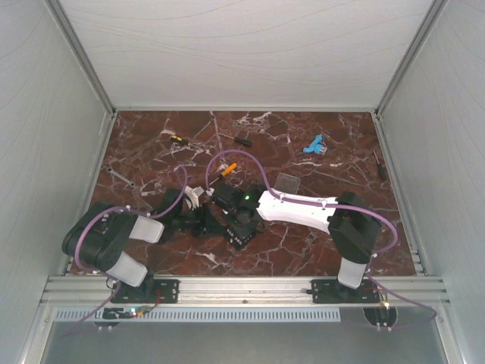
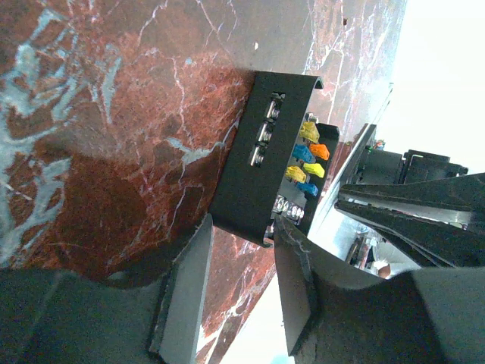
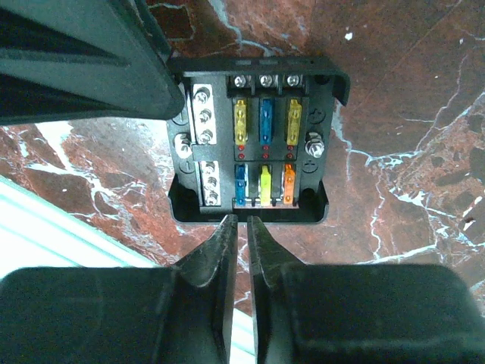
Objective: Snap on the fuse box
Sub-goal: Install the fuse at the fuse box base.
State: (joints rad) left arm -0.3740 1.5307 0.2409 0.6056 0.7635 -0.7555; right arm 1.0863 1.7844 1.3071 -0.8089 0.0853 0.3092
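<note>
The fuse box (image 3: 254,140) is a small black square box lying open-side up on the marble, with yellow, blue and orange fuses in two rows. In the top view it (image 1: 241,235) sits at the table's middle front, between both arms. My left gripper (image 2: 242,227) is shut on its far wall, one finger on each side of the box (image 2: 261,159). My right gripper (image 3: 241,220) hangs over the box's near edge, its fingers almost together with nothing between them. The clear square lid (image 1: 286,182) lies flat behind the right arm.
Small tools lie scattered on the far half: a yellow-handled driver (image 1: 179,139), a black one (image 1: 242,140), an orange-handled one (image 1: 227,168), a wrench (image 1: 121,178), a blue part (image 1: 313,146) and a dark tool (image 1: 379,165). Enclosure walls stand on three sides.
</note>
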